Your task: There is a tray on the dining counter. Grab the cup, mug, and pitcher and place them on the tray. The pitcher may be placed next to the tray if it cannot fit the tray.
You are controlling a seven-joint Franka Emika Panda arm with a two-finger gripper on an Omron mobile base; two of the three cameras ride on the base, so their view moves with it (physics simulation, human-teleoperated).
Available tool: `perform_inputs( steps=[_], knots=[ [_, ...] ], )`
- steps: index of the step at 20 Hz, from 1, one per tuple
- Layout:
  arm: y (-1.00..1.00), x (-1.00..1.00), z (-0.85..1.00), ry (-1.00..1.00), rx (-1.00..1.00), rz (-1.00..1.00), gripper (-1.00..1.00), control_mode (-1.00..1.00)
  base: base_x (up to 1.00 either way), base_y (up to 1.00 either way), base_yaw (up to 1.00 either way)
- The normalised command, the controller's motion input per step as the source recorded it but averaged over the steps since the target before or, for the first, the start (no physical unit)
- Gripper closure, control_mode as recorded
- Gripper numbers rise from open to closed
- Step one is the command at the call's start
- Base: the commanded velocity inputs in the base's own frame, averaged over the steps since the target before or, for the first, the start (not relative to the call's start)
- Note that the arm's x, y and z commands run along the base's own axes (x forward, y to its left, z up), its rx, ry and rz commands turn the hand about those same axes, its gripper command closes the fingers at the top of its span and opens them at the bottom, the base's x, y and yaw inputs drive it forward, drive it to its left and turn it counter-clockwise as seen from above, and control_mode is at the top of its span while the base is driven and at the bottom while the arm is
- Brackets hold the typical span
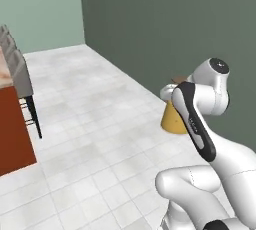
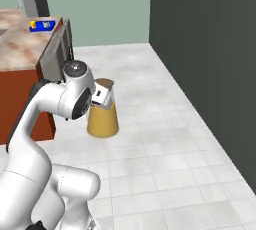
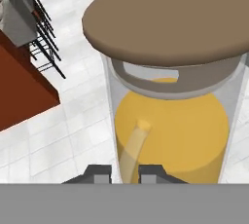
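Note:
My gripper [image 3: 126, 173] is shut on the clear handle of the pitcher [image 3: 170, 121], a glass carafe with orange-yellow liquid and a round brown lid. The pitcher [image 2: 103, 116] hangs at the hand, above the white tiled floor, with the gripper [image 2: 102, 97] at its neck. From the left base view the arm covers part of the pitcher [image 1: 173, 119]. Far off, the blue tray [image 2: 41, 28] lies on the marbled dining counter [image 2: 20, 49], with the yellow cup [image 2: 34, 24] on it. A pale shape beside the cup is too small to tell as the mug.
Grey stools [image 2: 57, 49] stand along the counter's red-brown side [image 2: 20, 99], between me and the tray. The stools [image 1: 20, 71] and counter base [image 1: 12, 129] sit at the left. A dark green wall [image 2: 205, 49] runs along the right. White tiled floor [image 1: 90, 124] lies between.

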Motion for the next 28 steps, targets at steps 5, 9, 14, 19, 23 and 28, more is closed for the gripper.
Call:
perform_inputs(
  steps=[5,9,14,19,23,28],
  knots=[
    [0.00,0.00,0.00,0.00,0.00,0.00,1.00,1.00,1.00,-0.42,0.41],
    [0.00,0.00,0.00,0.00,0.00,0.00,1.00,1.00,1.00,-0.53,0.38],
    [0.00,0.00,0.00,0.00,0.00,0.00,1.00,1.00,1.00,-0.78,0.26],
    [0.00,0.00,0.00,0.00,0.00,0.00,1.00,1.00,1.00,-0.79,0.20],
    [0.00,0.00,0.00,0.00,0.00,0.00,1.00,1.00,1.00,-0.47,0.17],
    [0.00,0.00,0.00,0.00,0.00,0.00,1.00,1.00,1.00,-0.31,0.21]
  ],
)
